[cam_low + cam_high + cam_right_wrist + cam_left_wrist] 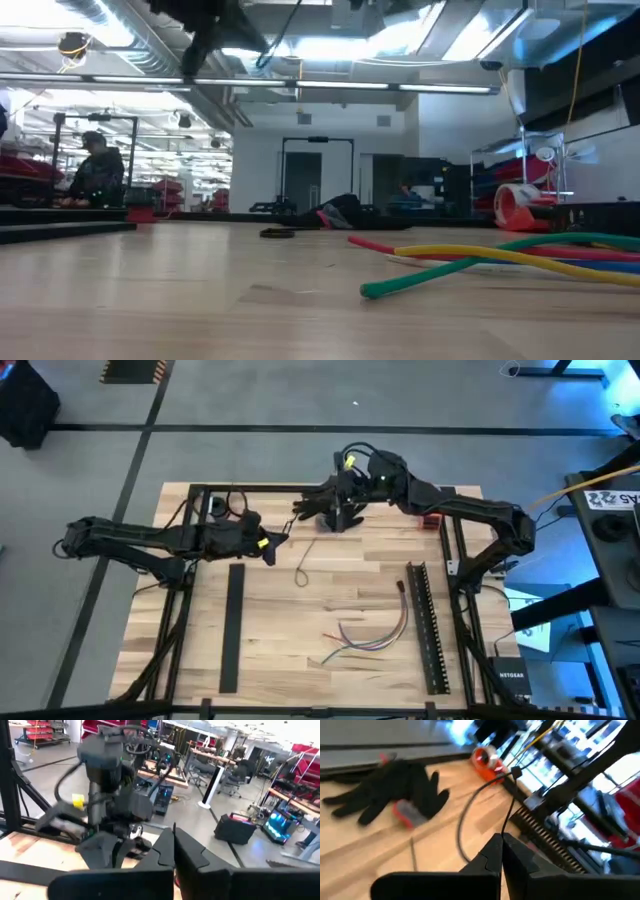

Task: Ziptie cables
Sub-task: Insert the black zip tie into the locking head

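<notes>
Cables: thin, flexible, gently curved bundle (purple, green, yellow, red) lying loose on light wood-grain table, near edge, right of centre; none held. Left gripper over table's left-centre, fingers pressed together, a thin black looped zip tie between them. Right gripper at far edge, fingers closed, empty as far as visible. Black glove limp beside it. Long black slotted bar right of cables; flat black bar left. Thin looped strip mid-table. Red tape roll at far right corner.

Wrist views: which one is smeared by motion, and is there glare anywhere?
Left wrist view: black glove and orange tape roll are streaked with blur. Right wrist view: the left arm is smeared, the room sharper. Low view: bright ceiling lights glare; coloured flexible cables look crisp.
</notes>
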You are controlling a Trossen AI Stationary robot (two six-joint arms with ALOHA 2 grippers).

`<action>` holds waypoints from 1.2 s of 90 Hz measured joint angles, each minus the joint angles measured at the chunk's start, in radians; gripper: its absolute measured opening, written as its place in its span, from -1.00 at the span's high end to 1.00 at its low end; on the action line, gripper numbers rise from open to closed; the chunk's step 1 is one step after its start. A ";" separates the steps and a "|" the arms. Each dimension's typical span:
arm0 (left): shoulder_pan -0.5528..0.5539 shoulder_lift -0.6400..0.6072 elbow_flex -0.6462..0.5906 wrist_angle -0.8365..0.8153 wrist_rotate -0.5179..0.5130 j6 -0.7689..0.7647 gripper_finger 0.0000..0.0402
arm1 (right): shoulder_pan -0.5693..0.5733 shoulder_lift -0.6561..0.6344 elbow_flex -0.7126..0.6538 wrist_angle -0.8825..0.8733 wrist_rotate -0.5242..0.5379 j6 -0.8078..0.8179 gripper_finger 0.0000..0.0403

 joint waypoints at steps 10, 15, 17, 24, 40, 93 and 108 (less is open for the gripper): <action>0.000 0.000 0.000 -0.054 0.000 -0.023 1.00 | 0.000 0.000 0.010 -0.039 0.040 -0.029 1.00; 0.000 0.000 0.000 -0.083 -0.001 -0.037 1.00 | 0.000 0.001 0.016 -0.054 0.053 -0.033 1.00; 0.001 0.000 0.000 -0.093 -0.002 -0.042 1.00 | 0.000 0.001 0.017 -0.058 0.059 -0.033 1.00; 0.000 0.000 0.000 -0.116 -0.001 -0.046 1.00 | 0.000 0.001 0.018 -0.061 0.069 -0.032 1.00; 0.000 0.002 0.000 -0.084 0.003 0.025 1.00 | 0.000 0.001 0.023 -0.099 0.115 0.075 0.98; -0.043 0.088 -0.002 -0.326 0.002 0.061 1.00 | 0.037 -0.029 0.203 -1.014 0.403 0.343 0.42; -0.076 0.196 -0.002 -0.335 0.002 0.006 1.00 | 0.123 -0.027 0.059 -0.962 0.544 0.375 0.42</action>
